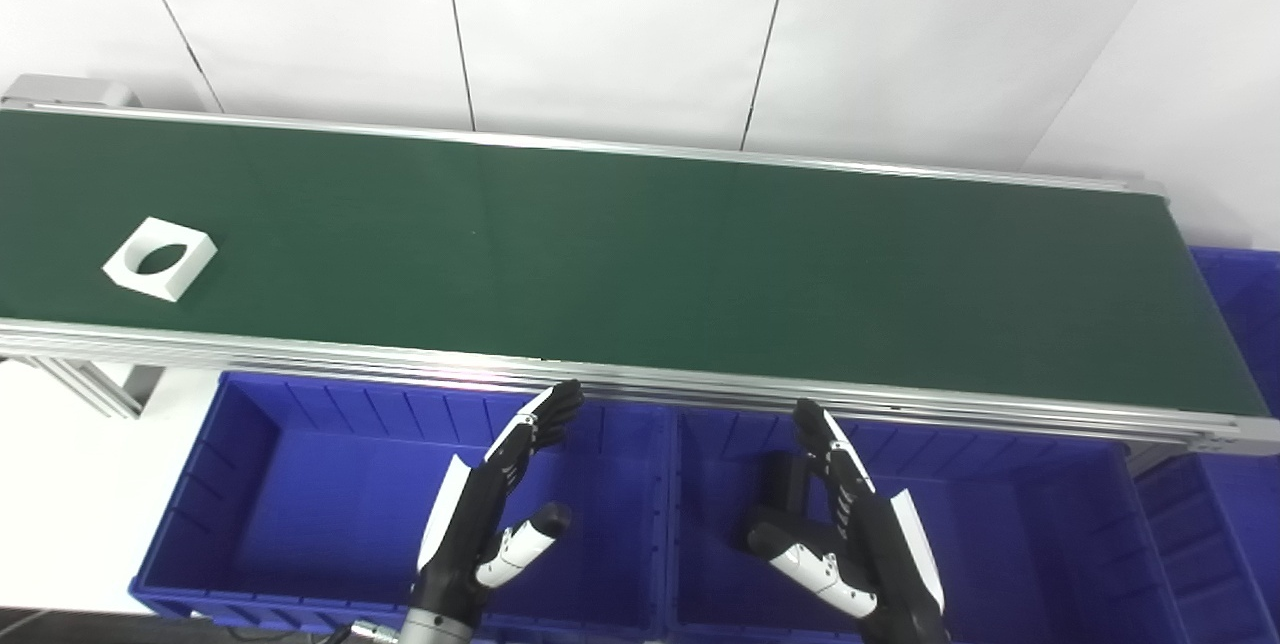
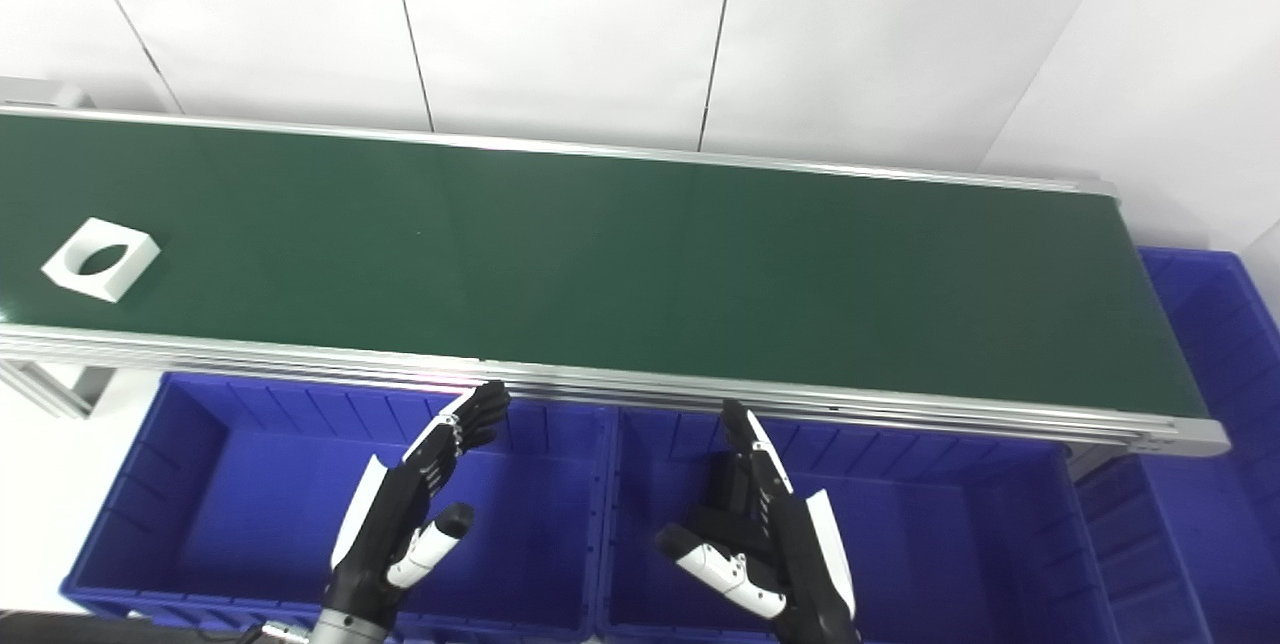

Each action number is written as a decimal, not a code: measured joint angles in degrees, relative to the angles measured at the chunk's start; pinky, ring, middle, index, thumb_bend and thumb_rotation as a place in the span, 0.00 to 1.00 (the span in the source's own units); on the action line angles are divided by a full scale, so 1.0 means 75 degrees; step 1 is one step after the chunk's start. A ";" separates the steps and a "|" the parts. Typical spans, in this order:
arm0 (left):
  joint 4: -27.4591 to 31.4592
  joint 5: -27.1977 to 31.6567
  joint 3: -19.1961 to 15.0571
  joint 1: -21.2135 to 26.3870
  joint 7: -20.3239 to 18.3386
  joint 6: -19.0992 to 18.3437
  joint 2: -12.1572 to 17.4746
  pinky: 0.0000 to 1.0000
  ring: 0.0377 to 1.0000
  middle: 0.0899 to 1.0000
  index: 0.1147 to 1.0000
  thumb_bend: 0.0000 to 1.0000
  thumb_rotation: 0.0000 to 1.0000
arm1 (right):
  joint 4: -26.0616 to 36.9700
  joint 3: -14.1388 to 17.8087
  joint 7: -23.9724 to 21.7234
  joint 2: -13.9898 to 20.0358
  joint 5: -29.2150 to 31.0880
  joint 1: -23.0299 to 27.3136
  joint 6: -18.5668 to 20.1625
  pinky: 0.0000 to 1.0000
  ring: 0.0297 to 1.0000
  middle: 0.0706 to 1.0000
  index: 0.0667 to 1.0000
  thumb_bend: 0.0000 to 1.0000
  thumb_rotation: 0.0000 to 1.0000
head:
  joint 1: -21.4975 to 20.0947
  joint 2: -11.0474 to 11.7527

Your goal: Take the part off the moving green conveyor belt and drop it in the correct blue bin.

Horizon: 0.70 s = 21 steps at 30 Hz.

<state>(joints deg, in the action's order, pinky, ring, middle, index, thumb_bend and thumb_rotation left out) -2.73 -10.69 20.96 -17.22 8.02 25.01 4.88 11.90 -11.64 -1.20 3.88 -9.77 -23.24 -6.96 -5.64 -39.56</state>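
White wall panels with thin dark seams back the scene. Green conveyor belt [image 1: 640,264] runs left to right across the view, framed by a silver rail.

Part [image 1: 160,258]: white square block with a round hole through it, lying flat on the belt near its far left end, close to the near edge. Well apart from both hands.

Left hand [image 1: 495,514]: open, fingers spread and extended upward toward the belt rail, thumb angled out to the right. Holds nothing, touches nothing. Hovers over the left blue bin [image 1: 250,444].

Right hand [image 1: 845,524]: open, fingers straight and pointing up toward the rail, thumb out to the left. Empty. Hovers over the middle blue bin [image 1: 1000,524].

Palms face each other, forearms rising from the bottom edge. Third blue bin [image 1: 1240,294] sits beyond the belt's right end.
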 measured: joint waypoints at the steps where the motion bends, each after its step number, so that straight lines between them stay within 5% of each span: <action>1: 0.0000 -0.0001 0.0003 0.0000 0.0001 0.0000 0.0000 0.84 0.86 0.86 0.85 0.77 0.90 | 0.0000 0.0000 0.0001 0.0000 -0.0003 0.0000 0.0000 0.94 0.95 0.94 0.95 0.84 0.58 | 0.0059 0.0012; 4: -0.0037 -0.0009 0.0021 0.0002 0.0011 0.0000 -0.0002 0.84 0.86 0.86 0.85 0.77 0.89 | -0.0046 0.0007 0.0002 0.0015 -0.0015 0.0004 -0.0031 0.94 0.95 0.94 0.96 0.82 0.60 | 0.0283 0.0071; 5: -0.0064 -0.0013 0.0053 0.0004 0.0053 0.0000 -0.0001 0.83 0.86 0.86 0.85 0.78 0.88 | -0.0090 0.0016 0.0000 0.0047 -0.0007 0.0004 -0.0106 0.95 0.95 0.95 0.97 0.81 0.60 | 0.0828 0.0280; 9: -0.0336 -0.0005 0.0291 0.0048 0.0260 0.0002 -0.0035 0.81 0.84 0.84 0.83 0.82 0.82 | -0.0343 0.0079 -0.0031 0.0187 0.0130 0.0014 -0.0338 0.96 0.97 0.97 0.98 0.80 0.62 | 0.1571 0.0715; 21: -0.0656 0.0020 0.0641 0.0349 0.0739 0.0001 -0.0055 0.77 0.82 0.82 0.80 0.83 0.76 | -0.0808 0.0200 -0.0008 0.0228 0.0167 0.0154 -0.0772 0.96 0.97 0.98 0.99 0.78 0.63 | 0.1689 0.1008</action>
<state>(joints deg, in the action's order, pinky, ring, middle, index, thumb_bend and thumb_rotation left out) -7.65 -10.54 25.77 -14.60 13.56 25.01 4.46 5.84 -10.14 -1.26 5.59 -8.52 -22.08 -12.76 7.03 -31.99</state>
